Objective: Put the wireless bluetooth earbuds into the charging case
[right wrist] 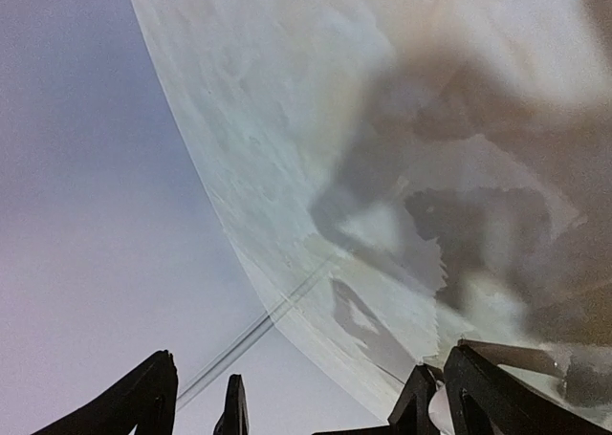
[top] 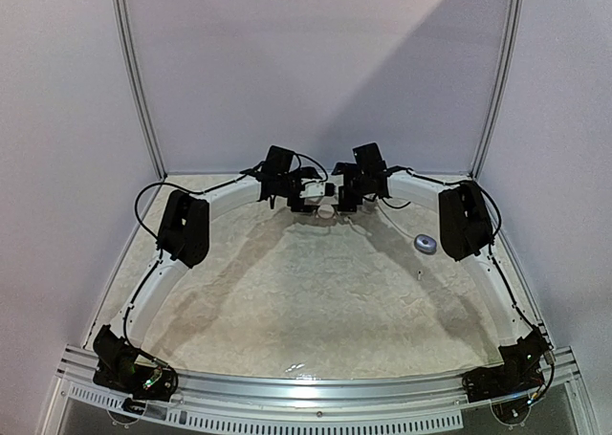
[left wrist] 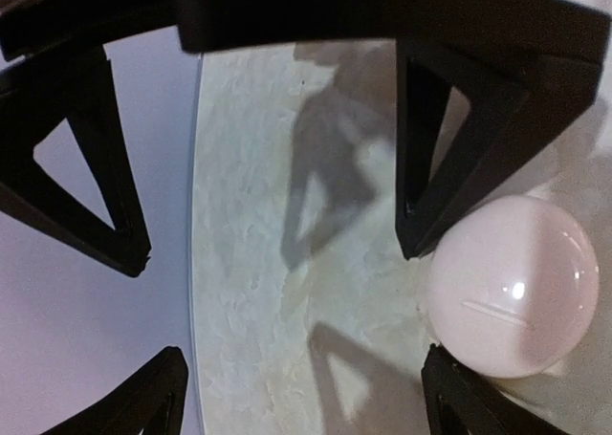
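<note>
A round pinkish-white charging case (left wrist: pixel 512 296), lid shut with a thin seam across its top, lies on the pale table at the far middle (top: pixel 325 212). My left gripper (left wrist: pixel 304 358) is open; the case rests against its right finger (left wrist: pixel 469 402), outside the middle of the gap. My right gripper (right wrist: pixel 314 354) faces it and is open too, with one of its fingers (left wrist: pixel 430 206) touching the case's upper left edge. A sliver of the case (right wrist: pixel 440 408) shows by the right finger. From above, both grippers (top: pixel 304 202) (top: pixel 344 200) meet over the case. The earbuds are out of view.
A grey oval case (top: pixel 425 244) lies on the table to the right, near the right arm's elbow (top: pixel 466 220). The curved white table rim (top: pixel 215 201) and the enclosure's back wall stand close behind both grippers.
</note>
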You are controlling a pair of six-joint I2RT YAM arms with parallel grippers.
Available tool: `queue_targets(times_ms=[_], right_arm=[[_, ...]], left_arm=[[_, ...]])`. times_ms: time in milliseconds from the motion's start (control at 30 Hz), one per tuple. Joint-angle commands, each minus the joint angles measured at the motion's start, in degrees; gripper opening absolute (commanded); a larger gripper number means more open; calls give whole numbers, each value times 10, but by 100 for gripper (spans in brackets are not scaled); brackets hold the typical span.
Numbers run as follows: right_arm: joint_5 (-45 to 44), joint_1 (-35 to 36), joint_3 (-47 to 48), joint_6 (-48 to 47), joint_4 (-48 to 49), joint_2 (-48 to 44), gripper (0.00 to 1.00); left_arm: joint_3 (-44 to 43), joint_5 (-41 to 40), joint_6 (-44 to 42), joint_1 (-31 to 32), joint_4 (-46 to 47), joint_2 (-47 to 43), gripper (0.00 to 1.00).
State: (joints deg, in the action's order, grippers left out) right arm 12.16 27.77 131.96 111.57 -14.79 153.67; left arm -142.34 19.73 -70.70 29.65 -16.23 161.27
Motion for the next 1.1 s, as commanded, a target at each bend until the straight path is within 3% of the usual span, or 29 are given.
queue_targets(times_ms=[0,133,233,400,567,867,1067], right_arm=[[36,9,-1,-11,15,20,99],[62,14,-17,-34,10,14,99],[62,19,-97,-37,54,-25,99],[70,20,-177,-53,76,-77,99],[84,26,-200,-84,89,-101,99],[95,60,-350,-81,184,-163,99],[111,64,-368,-121,211,-178,99]], left_arm=[[5,23,5,8,-28,6,87],[4,32,19,8,-57,-6,85],[33,42,37,8,-67,-34,85],[146,57,35,11,-68,-98,82],[308,69,14,21,13,-186,82],[411,43,28,43,60,-247,82],[499,54,24,45,39,-314,81]])
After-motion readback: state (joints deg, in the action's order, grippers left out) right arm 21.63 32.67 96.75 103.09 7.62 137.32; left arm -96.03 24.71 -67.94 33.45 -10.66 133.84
